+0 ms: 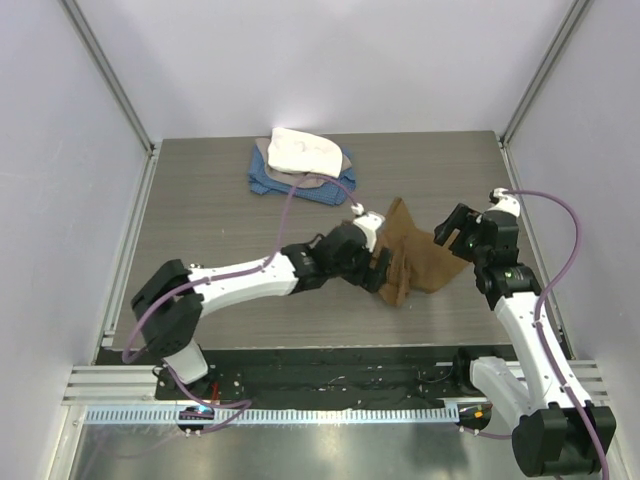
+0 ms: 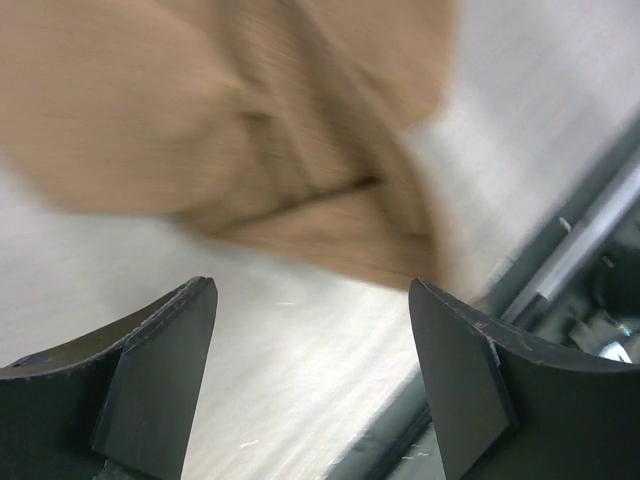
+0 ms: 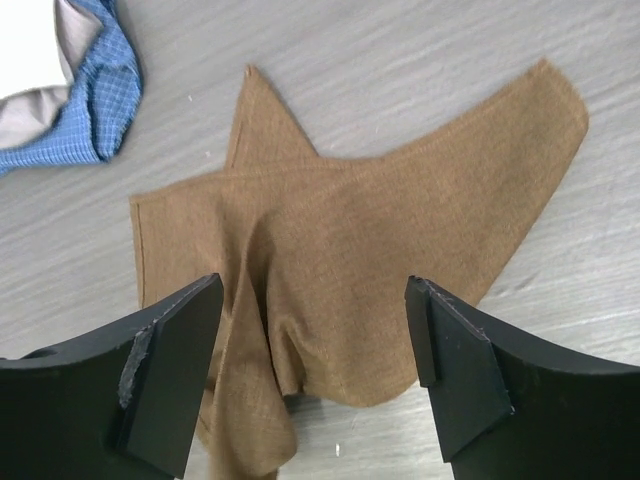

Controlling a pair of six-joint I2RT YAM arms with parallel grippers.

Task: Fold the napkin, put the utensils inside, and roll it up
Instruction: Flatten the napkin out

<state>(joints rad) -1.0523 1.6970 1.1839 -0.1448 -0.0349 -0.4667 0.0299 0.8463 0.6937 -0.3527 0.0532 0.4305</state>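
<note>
Napkin [image 3: 340, 270] ahead of right fingers [image 3: 165, 370]

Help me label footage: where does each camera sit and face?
Top external: above and behind, looking down on the grey wood-grain table; left arm and right arm show.
Left wrist: on the left arm, facing the tan-brown cloth napkin; open left gripper shows.
Right wrist: on the right arm, facing the napkin; open right gripper shows.
Shared: all see the napkin.
</note>
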